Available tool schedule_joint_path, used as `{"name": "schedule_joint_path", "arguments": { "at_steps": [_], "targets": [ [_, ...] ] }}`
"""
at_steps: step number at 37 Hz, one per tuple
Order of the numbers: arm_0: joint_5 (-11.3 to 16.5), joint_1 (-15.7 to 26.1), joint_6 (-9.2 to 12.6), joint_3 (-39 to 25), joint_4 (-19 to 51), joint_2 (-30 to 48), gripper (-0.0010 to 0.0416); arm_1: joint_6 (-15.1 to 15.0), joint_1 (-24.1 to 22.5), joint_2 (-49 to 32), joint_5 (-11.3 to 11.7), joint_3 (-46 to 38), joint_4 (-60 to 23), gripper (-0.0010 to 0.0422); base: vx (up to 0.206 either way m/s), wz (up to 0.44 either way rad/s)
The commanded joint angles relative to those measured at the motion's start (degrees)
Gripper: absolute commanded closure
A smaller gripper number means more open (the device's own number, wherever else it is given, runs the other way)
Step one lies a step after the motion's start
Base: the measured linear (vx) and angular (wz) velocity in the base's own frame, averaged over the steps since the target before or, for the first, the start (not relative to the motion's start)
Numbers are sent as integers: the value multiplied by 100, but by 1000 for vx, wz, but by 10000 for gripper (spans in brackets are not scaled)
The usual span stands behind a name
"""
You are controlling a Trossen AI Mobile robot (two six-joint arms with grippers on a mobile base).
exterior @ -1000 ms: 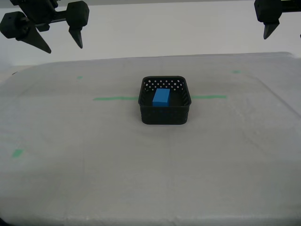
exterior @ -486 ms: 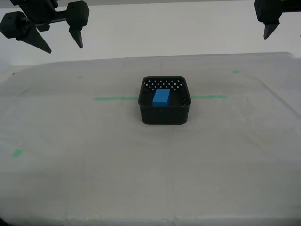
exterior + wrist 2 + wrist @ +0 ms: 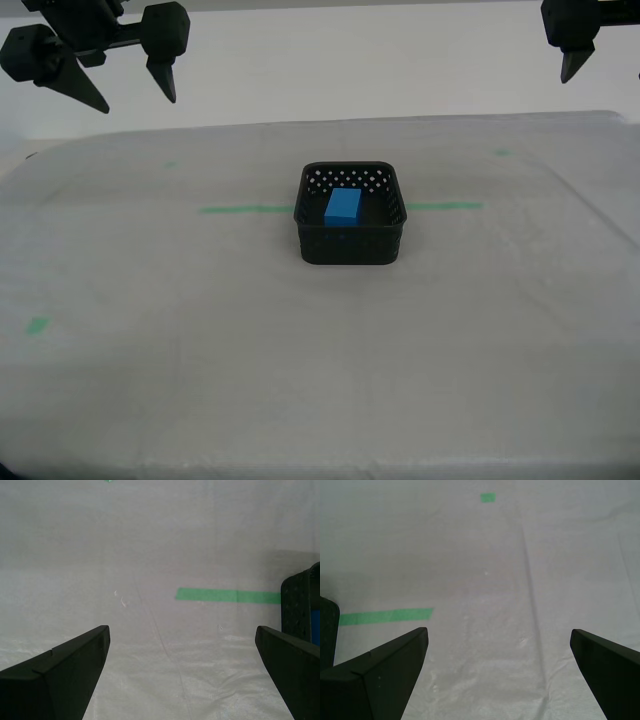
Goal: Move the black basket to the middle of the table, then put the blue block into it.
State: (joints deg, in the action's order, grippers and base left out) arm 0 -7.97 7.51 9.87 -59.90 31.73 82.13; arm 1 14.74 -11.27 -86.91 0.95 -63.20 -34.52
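Observation:
The black basket point(image 3: 350, 245) stands at the middle of the table point(image 3: 300, 380), and the blue block point(image 3: 343, 206) lies inside it. My second gripper point(image 3: 137, 100) hangs open high above the table at the exterior view's upper left, far from the basket. In the second wrist view this gripper point(image 3: 182, 630) is spread wide, with a corner of the basket point(image 3: 300, 605) beside one finger. My first gripper point(image 3: 497, 630) is also open with nothing in it. One of its fingers point(image 3: 570, 60) shows at the exterior view's upper right. The basket's edge point(image 3: 327, 630) shows in the first wrist view.
Thin green tape strips point(image 3: 245, 209) point(image 3: 445, 207) run out from both sides of the basket. Small green marks sit near the exterior view's left edge point(image 3: 37, 325) and at the far right point(image 3: 500, 152). The pale cloth top has rounded corners.

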Motion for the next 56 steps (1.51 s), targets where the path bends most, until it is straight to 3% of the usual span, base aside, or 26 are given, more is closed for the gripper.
{"name": "schedule_joint_path", "arguments": {
  "at_steps": [1,56],
  "targets": [
    [2,-2,0,-4,-4,-2,7,-22,-2,2,4,0,4,12,0,0],
    [2,-2,0,-4,-2,-2,7,-22,-2,2,4,0,4,12,0,0]
  ]
}}
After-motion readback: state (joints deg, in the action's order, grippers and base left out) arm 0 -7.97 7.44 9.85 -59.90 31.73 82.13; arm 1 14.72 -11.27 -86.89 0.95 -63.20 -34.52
